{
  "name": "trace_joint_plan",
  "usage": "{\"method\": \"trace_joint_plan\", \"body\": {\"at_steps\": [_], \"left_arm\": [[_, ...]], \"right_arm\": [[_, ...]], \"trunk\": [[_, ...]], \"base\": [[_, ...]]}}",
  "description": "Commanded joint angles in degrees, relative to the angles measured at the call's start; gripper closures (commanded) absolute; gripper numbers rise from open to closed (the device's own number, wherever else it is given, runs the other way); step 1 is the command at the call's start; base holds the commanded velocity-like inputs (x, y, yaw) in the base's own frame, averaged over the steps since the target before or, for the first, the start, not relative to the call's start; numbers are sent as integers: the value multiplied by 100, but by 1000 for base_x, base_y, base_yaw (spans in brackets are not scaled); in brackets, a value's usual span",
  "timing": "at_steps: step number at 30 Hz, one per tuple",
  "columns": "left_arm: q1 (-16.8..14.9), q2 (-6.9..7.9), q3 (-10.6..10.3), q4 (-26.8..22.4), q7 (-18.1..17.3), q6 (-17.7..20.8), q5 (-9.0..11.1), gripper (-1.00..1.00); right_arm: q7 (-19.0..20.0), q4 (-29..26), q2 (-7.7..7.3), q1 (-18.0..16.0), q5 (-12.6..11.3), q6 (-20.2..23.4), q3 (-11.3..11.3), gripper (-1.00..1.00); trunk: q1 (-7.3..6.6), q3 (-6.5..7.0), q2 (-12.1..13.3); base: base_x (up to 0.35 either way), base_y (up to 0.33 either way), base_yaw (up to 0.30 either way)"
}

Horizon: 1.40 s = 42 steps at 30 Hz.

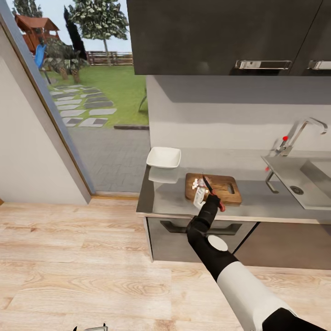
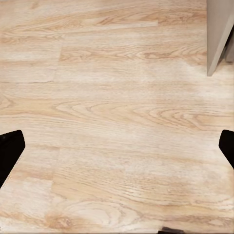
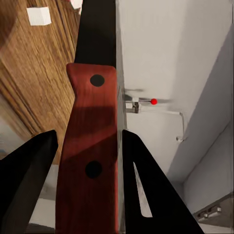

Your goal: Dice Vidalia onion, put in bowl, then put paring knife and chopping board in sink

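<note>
The paring knife [image 3: 90,146] was held clamped in the right gripper [image 1: 212,198] over the chopping board [image 1: 225,188], white onion dice [image 1: 198,184] lying on it, bowl [image 1: 163,157] beside; left gripper [image 2: 117,146] spread apart.

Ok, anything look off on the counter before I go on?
Nothing stands out. The diced onion lies in a small heap on the chopping board, the right gripper holds the paring knife, and the bowl sits upright and empty.
</note>
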Motion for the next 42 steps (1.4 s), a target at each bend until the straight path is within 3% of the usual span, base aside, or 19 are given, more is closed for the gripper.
{"method": "trace_joint_plan", "body": {"at_steps": [1, 14, 17, 19, 21, 24, 26, 28, 29, 30, 31, 33, 35, 38, 39, 42], "left_arm": [[-10, -5, -50, 28, 10, -30, 38, -100], [-10, -5, -50, 26, 12, -30, 37, -100], [-10, -5, -50, 25, 13, -30, 39, -100], [-10, -5, -50, 26, 12, -30, 38, -100], [-10, -5, -50, 25, 12, -30, 37, -100], [-10, -5, -50, 24, 13, -30, 35, -100], [-10, -5, -50, 26, 15, -30, 34, -100], [-10, -5, -50, 30, 11, -30, 38, -100], [-10, -5, -50, 29, 14, -30, 40, -100], [-10, -5, -50, 30, 15, -30, 39, -100], [-10, -5, -50, 31, 12, -30, 40, -100], [-10, -5, -50, 29, 6, -30, 41, -100], [-10, -5, -50, 27, 1, -27, 39, -100], [-10, -5, -50, 26, 2, -18, 39, -100], [-10, -13, -50, 24, -3, 130, 36, -100], [-10, -59, -50, 16, -16, 655, 34, -100]], "right_arm": [[-38, 57, 2, -8, -258, 26, 17, 100], [-45, 0, -12, -9, -250, -112, 1, 100], [-22, -414, -41, -8, -252, -213, -86, 100], [169, -1085, -47, -9, -250, -226, -593, 100], [716, -2114, -60, -8, -241, -224, -1090, 100], [1392, -3156, -218, -9, -239, -215, -1336, 100], [2059, -3589, -333, -9, -255, -233, -1906, 100], [3505, -3930, -449, -8, -498, -359, -3008, 100], [4291, -3996, -604, -10, -695, -569, -3503, 100], [5362, -4032, -920, -8, -1005, -807, -4229, 100], [5823, -4039, -1069, -8, -1158, -872, -4599, 100], [6755, -4042, -1395, -6, -1487, -994, -5616, 100], [7066, -4027, -1493, -6, -1592, -1229, -6289, 100], [7173, -4011, -1502, -3, -1631, -1609, -6812, 100], [7188, -4002, -1497, -6, -1639, -1673, -6947, 100], [7261, -3997, -1510, -8, -1787, -1719, -7036, 100]], "trunk": [[3, -10, -11], [3, -10, -11], [3, -10, -11], [3, -10, -11], [3, -10, -11], [3, -10, -11], [3, -10, -11], [3, -10, -11], [3, -10, -11], [3, -10, -11], [3, -10, -11], [3, -10, -11], [3, -10, -11], [3, -10, -11], [3, -10, -11], [3, -10, -11]], "base": [[0, 0, 0], [0, 0, 0], [0, 0, 0], [0, 0, 0], [0, 0, 0], [0, 0, 0], [0, 0, 0], [0, 0, 0], [0, 0, 0], [0, 0, 0], [0, 0, 0], [0, 0, 0], [0, 0, 0], [2, -6, 0], [70, -90, 0], [165, -179, 0]]}}
